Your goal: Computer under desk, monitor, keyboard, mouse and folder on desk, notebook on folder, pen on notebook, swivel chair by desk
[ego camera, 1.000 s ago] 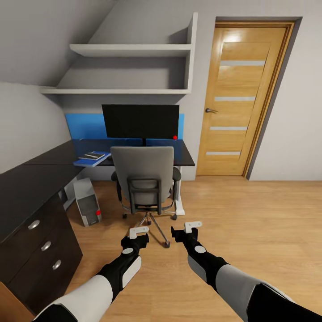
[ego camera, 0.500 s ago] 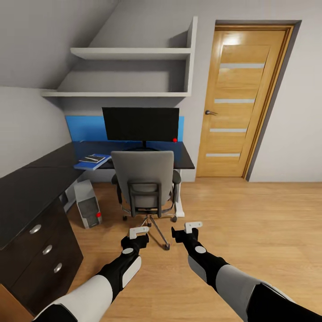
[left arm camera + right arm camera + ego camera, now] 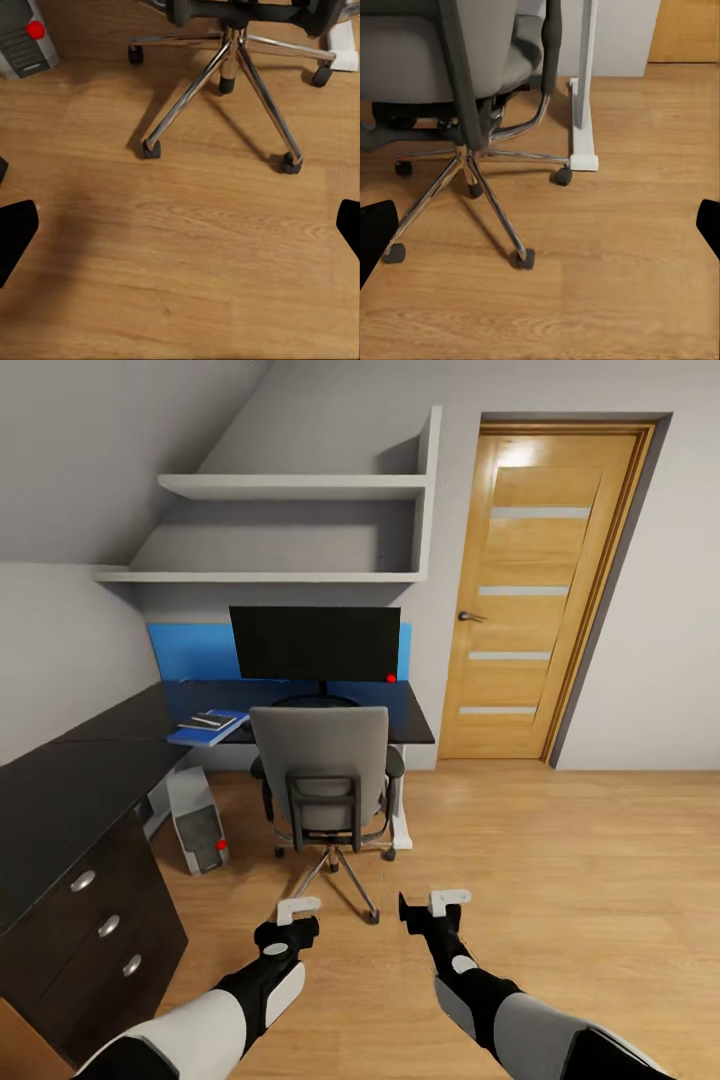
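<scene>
Both our arms pulled back from the swivel chair (image 3: 325, 780), left gripper (image 3: 290, 922) and right gripper (image 3: 436, 911) spread wide, holding nothing, monitor (image 3: 315, 644) beyond the chair, computer (image 3: 197, 821) beside it.

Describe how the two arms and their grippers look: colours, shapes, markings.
Both arms are built alike: white shells on the forearms, black wrist sections, each with a small grey round cap on top. The left gripper and right gripper have black bodies ending in black fingers, with a pale L-shaped bracket on top. No cables or lettering can be made out.
</scene>
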Motion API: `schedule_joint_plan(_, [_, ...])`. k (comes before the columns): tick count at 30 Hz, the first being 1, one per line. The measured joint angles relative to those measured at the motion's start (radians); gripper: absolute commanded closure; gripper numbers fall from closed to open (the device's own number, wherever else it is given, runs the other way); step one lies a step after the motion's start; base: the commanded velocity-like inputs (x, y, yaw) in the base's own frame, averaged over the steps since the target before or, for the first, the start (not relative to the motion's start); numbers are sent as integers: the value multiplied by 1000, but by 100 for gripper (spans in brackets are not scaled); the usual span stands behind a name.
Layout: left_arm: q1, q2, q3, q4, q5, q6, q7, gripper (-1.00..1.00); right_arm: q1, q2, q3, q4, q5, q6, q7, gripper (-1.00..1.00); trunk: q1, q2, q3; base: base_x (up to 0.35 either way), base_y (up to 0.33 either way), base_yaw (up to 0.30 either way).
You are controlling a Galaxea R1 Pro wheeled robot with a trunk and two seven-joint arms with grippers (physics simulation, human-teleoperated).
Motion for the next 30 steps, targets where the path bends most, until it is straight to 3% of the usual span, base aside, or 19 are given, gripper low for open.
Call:
schedule_joint_plan(6, [12, 0, 2, 127, 3, -125, 0, -100, 104, -4, -1, 7, -1, -96, 1, -100, -23, 42, 19, 0, 0, 0])
schedule_joint_plan(13, [120, 0, 9, 151, 4, -212, 5, -100, 222, -7, -2, 60, -2, -202, 2, -100, -50, 91, 41, 0, 0, 0])
schedule_joint_plan(18, [242, 0, 11, 154, 5, -282, 6, -100, 289, -19, -4, 122, -7, -268, 2, -100, -69, 126, 56, 0, 0, 0])
schedule_joint_plan(26, [384, 72, 12, 155, 5, -363, 0, -100, 360, -62, -3, 137, -13, -354, 4, -100, -100, 182, 81, 0, 0, 0])
schedule_joint_plan(30, [429, 81, 10, 155, 4, -395, -2, -100, 390, -66, -2, 138, -13, -371, 5, -100, -115, 210, 94, 0, 0, 0])
